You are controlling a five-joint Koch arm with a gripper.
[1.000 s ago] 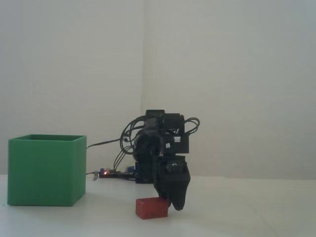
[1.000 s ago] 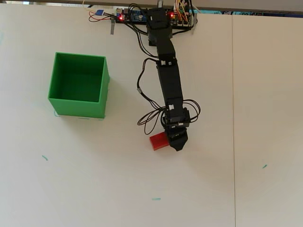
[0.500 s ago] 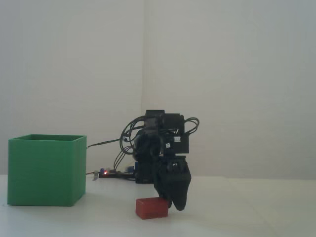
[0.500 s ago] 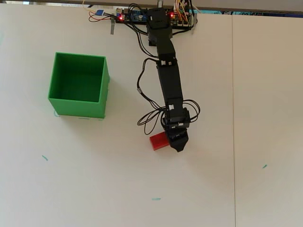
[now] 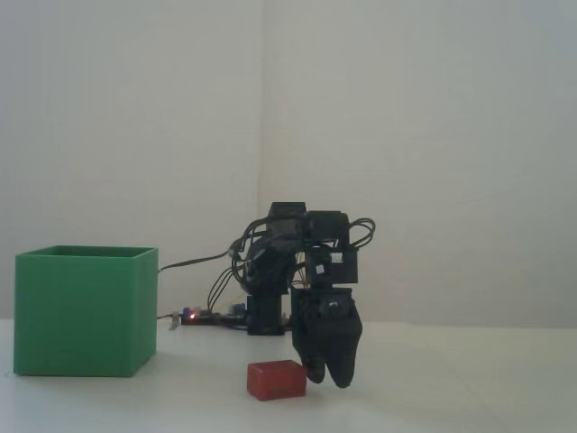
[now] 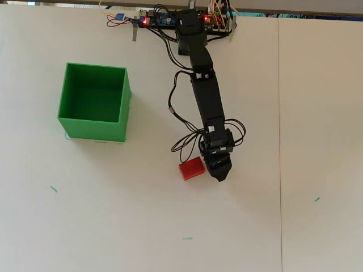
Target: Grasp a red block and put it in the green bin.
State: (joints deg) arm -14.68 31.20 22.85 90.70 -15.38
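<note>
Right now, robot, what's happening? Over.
Claw beside the red block, not gripping it. Block on the table. Green bin empty. Nothing in the way.

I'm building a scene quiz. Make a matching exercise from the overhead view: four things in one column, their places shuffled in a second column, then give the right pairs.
Things:
1. red block
2. green bin
3. gripper
4. controller board

Places in the overhead view:
A. top edge of the table, by the arm's base
B. left part of the table, standing open and empty
C. just right of the red block, beside it and not around it
D. near the middle, below and to the right of the bin

Pairs: 1-D, 2-B, 3-C, 4-A
</note>
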